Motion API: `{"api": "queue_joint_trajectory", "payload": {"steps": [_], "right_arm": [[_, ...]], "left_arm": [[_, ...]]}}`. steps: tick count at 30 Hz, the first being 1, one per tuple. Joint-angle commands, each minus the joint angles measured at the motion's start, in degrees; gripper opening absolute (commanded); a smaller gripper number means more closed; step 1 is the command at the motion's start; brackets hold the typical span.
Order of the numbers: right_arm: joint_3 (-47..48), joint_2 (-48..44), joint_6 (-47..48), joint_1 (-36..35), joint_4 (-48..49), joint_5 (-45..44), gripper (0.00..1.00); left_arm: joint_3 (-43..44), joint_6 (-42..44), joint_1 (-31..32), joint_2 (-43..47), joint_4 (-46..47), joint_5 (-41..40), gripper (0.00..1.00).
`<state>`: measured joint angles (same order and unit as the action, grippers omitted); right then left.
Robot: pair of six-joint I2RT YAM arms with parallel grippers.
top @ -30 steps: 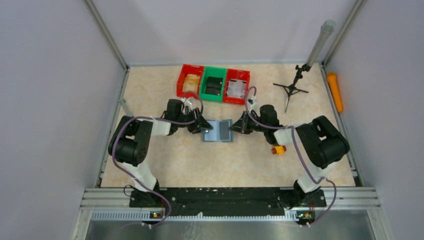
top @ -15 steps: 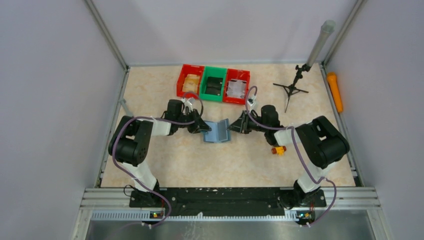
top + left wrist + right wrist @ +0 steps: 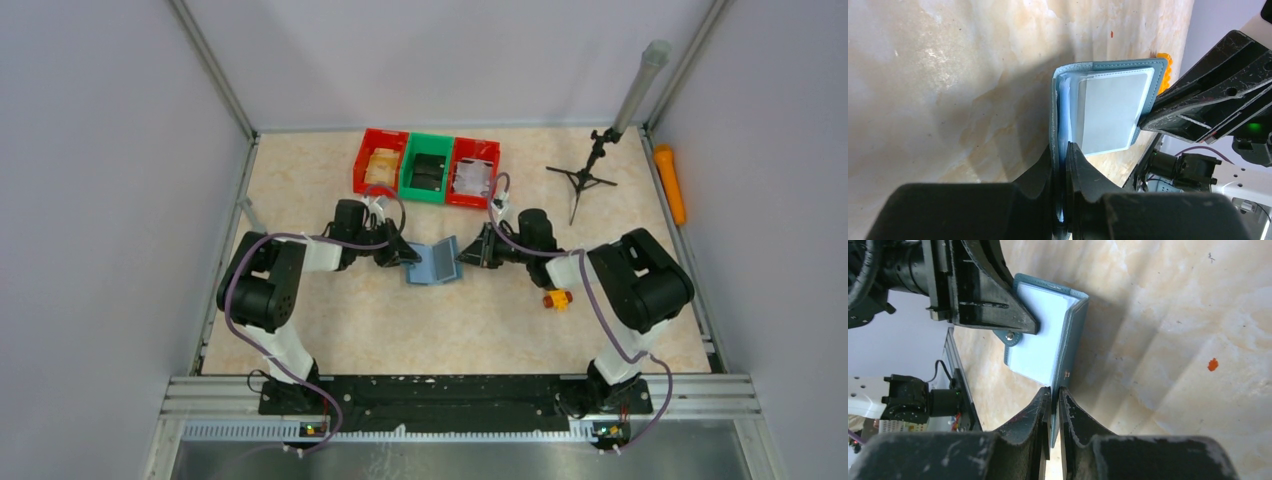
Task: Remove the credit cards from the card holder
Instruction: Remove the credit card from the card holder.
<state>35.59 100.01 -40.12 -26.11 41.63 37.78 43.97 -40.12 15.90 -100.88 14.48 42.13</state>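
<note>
In the middle of the bench (image 3: 450, 330), the card holder (image 3: 433, 262) is between the two arms. A second ago it lay open and flat. Now its two halves are tipped up, and it is half folded like a book closing. The left gripper (image 3: 1064, 150) is pinched tight on one half. The right gripper (image 3: 1054, 392) is pinched tight on the other half. The credit cards (image 3: 1110, 112) are not out yet; one grey card shows in its slot. I think the holder must be opened wide again before a card can be pulled.
</note>
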Motion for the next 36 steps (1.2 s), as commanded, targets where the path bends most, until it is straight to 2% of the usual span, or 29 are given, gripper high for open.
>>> {"api": "queue_joint_trajectory", "payload": {"steps": [1, 5, 11, 18, 22, 24, 28, 36], "right_arm": [[3.3, 0.6, 3.7, -0.7, -4.3, -1.0, 0.11], [3.6, 0.7, 4.1, -1.1, -4.8, -1.1, 0.13], [4.0, 1.1, 4.4, -1.5, -4.8, -0.4, 0.3], [4.0, 1.3, 4.3, -2.0, -3.7, 0.6, 0.33], [3.9, 0.8, 4.4, -2.0, -4.2, 0.1, 0.41], [3.5, -0.2, 4.7, -2.1, -4.7, -1.7, 0.41], [2.3, -3.1, 6.1, -1.8, -6.8, -6.8, 0.36], [0.6, -3.5, 3.8, -0.5, -4.3, -7.0, 0.3]], "left_arm": [[1.4, 1.8, 0.3, 0.5, -0.7, -1.1, 0.07], [1.7, 1.8, 0.4, 0.0, -1.0, -0.6, 0.07], [2.7, 2.7, 1.3, -0.5, -2.5, -1.1, 0.08], [3.4, 3.2, 1.9, -1.1, -3.5, -1.1, 0.08], [3.5, 3.6, 2.0, -0.8, -4.0, -1.7, 0.08], [3.4, 3.7, 2.0, -0.5, -4.3, -2.0, 0.08], [3.5, 3.9, 2.0, 0.0, -4.8, -2.6, 0.07], [3.8, 4.4, 2.0, 0.1, -5.7, -3.2, 0.06]]}}
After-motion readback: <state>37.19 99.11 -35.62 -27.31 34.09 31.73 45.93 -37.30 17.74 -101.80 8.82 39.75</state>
